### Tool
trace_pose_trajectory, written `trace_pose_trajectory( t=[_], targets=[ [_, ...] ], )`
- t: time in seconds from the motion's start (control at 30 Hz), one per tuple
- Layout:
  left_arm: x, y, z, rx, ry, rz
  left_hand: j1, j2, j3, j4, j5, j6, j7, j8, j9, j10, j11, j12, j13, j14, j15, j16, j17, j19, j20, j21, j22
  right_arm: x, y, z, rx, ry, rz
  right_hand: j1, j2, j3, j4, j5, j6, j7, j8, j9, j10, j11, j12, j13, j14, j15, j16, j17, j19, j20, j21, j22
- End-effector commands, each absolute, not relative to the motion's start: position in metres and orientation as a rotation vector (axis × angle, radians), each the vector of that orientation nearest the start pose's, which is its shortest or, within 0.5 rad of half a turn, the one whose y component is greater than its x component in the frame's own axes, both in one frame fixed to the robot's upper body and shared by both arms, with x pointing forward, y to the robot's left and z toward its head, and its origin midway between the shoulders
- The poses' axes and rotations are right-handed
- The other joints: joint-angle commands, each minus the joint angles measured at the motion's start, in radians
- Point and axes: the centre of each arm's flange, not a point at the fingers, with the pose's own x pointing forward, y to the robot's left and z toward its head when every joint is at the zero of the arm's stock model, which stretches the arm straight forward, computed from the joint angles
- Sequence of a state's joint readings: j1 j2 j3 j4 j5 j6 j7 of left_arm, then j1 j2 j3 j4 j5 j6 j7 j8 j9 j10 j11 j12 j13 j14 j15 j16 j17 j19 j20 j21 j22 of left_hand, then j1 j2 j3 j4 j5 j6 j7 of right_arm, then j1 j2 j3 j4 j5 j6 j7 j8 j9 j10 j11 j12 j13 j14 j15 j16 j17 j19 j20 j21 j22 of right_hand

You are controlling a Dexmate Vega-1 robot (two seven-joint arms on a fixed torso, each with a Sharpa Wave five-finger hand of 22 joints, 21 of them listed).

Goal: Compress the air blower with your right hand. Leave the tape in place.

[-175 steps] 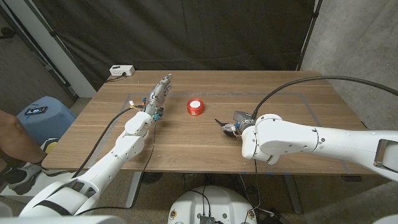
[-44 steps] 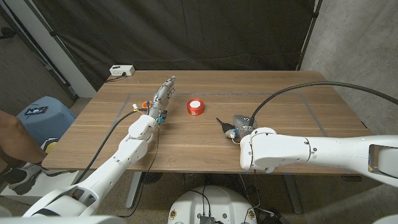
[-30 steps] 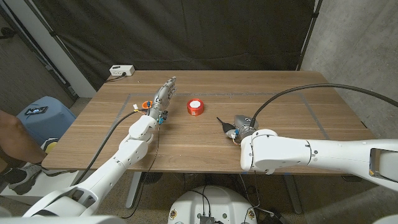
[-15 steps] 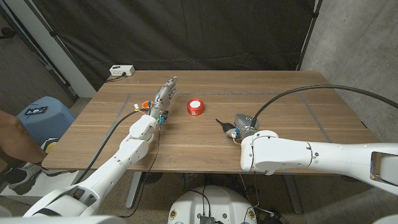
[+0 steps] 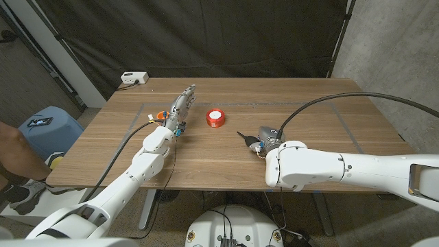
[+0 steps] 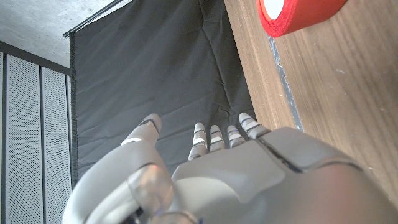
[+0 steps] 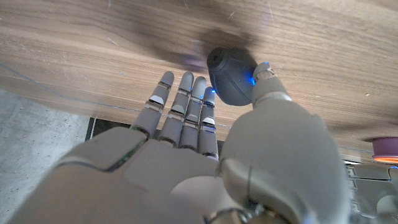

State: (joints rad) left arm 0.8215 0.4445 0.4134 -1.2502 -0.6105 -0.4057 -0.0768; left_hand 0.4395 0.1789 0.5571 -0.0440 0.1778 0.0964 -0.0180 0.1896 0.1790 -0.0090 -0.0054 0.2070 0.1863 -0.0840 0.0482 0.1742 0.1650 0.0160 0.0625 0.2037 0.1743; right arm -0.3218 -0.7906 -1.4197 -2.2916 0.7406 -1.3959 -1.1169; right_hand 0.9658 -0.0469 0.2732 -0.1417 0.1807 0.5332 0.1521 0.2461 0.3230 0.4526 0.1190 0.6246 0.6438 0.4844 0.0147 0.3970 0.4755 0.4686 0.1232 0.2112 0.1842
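Observation:
The air blower (image 5: pixel 251 142), a dark grey bulb with a black nozzle pointing left, lies on the wooden table (image 5: pixel 322 116) right of centre. My right hand (image 5: pixel 269 137) is at it, mostly hidden by the forearm. In the right wrist view the bulb (image 7: pixel 231 78) sits between the thumb (image 7: pixel 268 93) and the nearest of the straight fingers (image 7: pixel 186 106), both touching it. The red tape roll (image 5: pixel 215 117) (image 6: pixel 298 12) stands a hand's width up and left of the blower. My left hand (image 5: pixel 180 104) (image 6: pixel 205 180) is left of the tape, fingers straight, holding nothing.
A white power strip (image 5: pixel 134 78) lies at the table's back left corner. A blue stool (image 5: pixel 42 129) and a person's leg (image 5: pixel 14 154) are off the table's left side. Thin tape lines (image 5: pixel 346 123) mark the tabletop.
The right forearm has shifted slightly and the blower's nozzle has swung a little toward the left and front. The tape and the left hand have not moved.

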Motion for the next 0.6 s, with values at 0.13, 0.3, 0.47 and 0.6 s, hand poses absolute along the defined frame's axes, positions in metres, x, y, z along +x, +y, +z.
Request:
trace_pose_trajectory(
  t=[0.13,0.3,0.47,0.6],
  targets=[
    [0.6499,0.2530,-0.0305,-0.042,-0.674,-0.279,0.002,0.005,0.002,-0.005,0.003,0.012,-0.001,-0.003,0.004,0.009,-0.002,0.003,0.003,0.006,0.004,0.004,0.003,0.002,0.006,-0.003,0.005,0.4858,-0.1080,-0.0911,-1.351,-0.083,-0.097,-0.012,-0.002,-0.005,0.006,-0.002,-0.011,0.007,-0.010,0.003,-0.016,0.008,-0.003,0.004,-0.014,0.007,-0.007,0.006,-0.014,0.004,-0.006,0.002],
    [0.6503,0.2534,-0.0314,-0.044,-0.672,-0.278,0.002,0.005,0.002,-0.005,0.003,0.010,-0.002,-0.003,0.004,0.009,-0.003,0.003,0.003,0.006,0.004,0.004,0.003,0.002,0.007,-0.003,0.005,0.4859,-0.1054,-0.0885,-1.356,-0.086,-0.090,-0.013,-0.003,-0.006,0.005,-0.002,-0.012,0.008,-0.011,0.003,-0.019,0.009,-0.003,0.004,-0.014,0.008,-0.006,0.008,-0.016,0.005,-0.005,0.003],
    [0.6504,0.2537,-0.0319,-0.045,-0.672,-0.277,0.002,0.005,0.002,-0.005,0.003,0.010,-0.003,-0.003,0.004,0.009,-0.003,0.003,0.003,0.006,0.004,0.004,0.003,0.002,0.007,-0.003,0.005,0.4876,-0.1046,-0.0863,-1.359,-0.083,-0.089,-0.012,-0.002,-0.007,0.004,-0.001,-0.013,0.010,-0.012,0.004,-0.020,0.008,-0.003,0.005,-0.015,0.009,-0.006,0.010,-0.017,0.007,-0.005,0.003],
    [0.6500,0.2541,-0.0322,-0.046,-0.672,-0.275,0.001,0.005,0.002,-0.005,0.003,0.011,-0.002,-0.003,0.004,0.009,-0.003,0.002,0.003,0.006,0.004,0.004,0.003,0.002,0.007,-0.003,0.005,0.4885,-0.1033,-0.0847,-1.365,-0.087,-0.089,-0.012,-0.001,-0.007,0.004,-0.001,-0.011,0.011,-0.012,0.004,-0.015,0.011,0.000,0.006,-0.014,0.009,-0.006,0.011,-0.018,0.007,-0.004,0.003]
  ],
)
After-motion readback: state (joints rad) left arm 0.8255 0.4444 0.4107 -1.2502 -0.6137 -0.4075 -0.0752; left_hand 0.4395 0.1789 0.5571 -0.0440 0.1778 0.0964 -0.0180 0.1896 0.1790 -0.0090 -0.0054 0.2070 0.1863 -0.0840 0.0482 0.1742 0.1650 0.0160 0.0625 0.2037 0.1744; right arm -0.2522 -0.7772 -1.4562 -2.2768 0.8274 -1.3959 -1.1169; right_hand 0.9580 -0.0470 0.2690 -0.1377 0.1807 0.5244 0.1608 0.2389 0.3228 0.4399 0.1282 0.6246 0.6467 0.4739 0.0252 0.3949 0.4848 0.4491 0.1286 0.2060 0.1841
